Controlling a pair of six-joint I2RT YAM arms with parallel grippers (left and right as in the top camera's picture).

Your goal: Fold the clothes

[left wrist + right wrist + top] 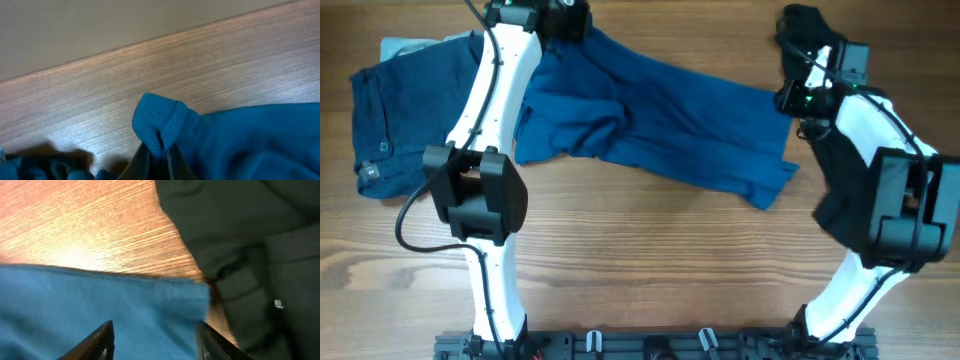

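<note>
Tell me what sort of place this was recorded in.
Probably a lab bench for robot testing rather than a home. There is a bare wooden table, the left arm and right arm are fixed to a rail at its edge, and a blue shirt and jeans are laid out for folding.

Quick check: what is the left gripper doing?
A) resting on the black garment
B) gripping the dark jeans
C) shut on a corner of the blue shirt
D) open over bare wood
C: the left wrist view shows the left gripper pinched shut on a bunched corner of the blue shirt.
</note>
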